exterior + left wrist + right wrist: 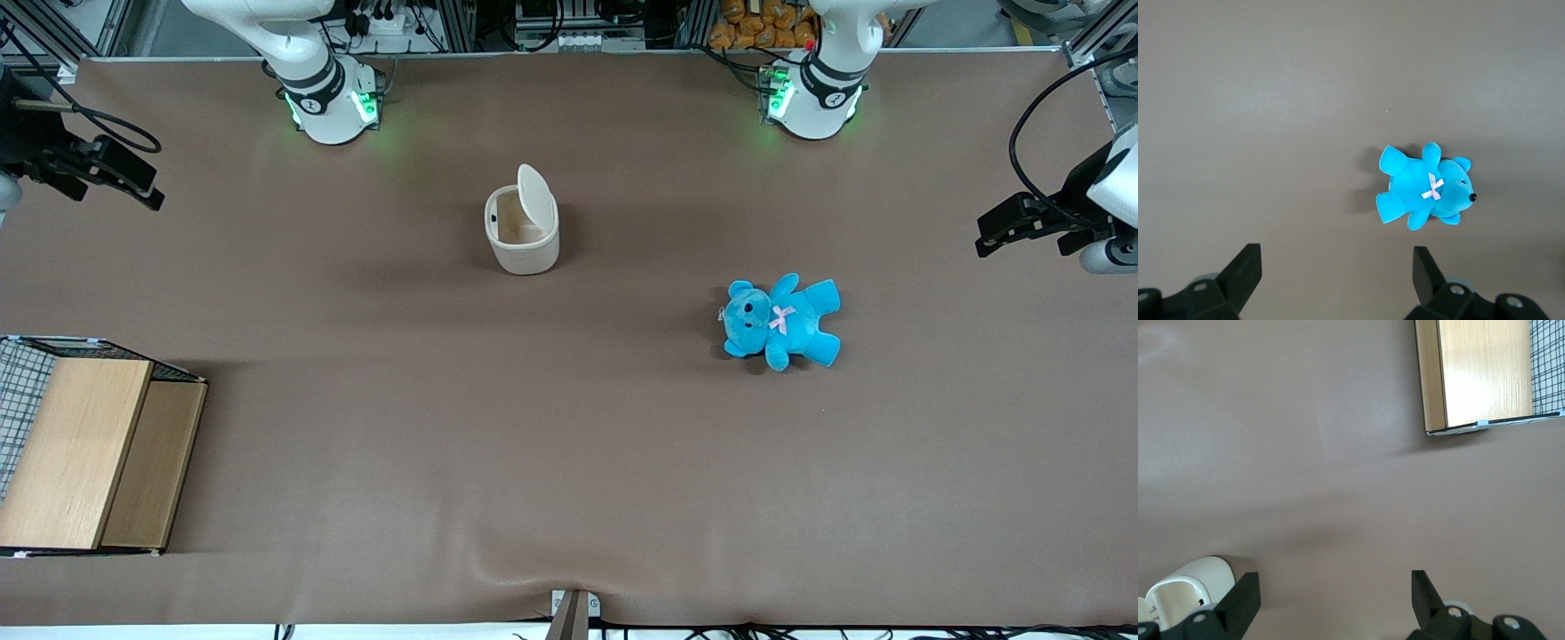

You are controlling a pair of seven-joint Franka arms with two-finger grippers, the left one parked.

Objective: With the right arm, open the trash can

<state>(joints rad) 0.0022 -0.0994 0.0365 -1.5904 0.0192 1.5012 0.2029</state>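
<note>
Trash can (523, 236) sits mid-table, nearer the arm bases' edge than the front-camera edge, roughly between the two bases. Lid (534, 197) is already tipped up on its hinge, tan inside showing, so the opening looks done or nearly so.

Right arm (302, 53) has its gripper (107, 169) out at the working arm's end of the table, well apart from the can, held above the surface. In the wrist view the gripper (1331, 603) has its fingers spread wide, nothing between them.

If any step is left, my read: only check the lid stands past vertical and won't drop. If it needs a nudge, come in from above the open mouth and push the lid's free edge toward the hinge with one fingertip. Light can, so a sideways shove likely slides or tips it.

Wooden box (89, 449) and blue teddy bear (781, 320) are well clear of any path.
</note>
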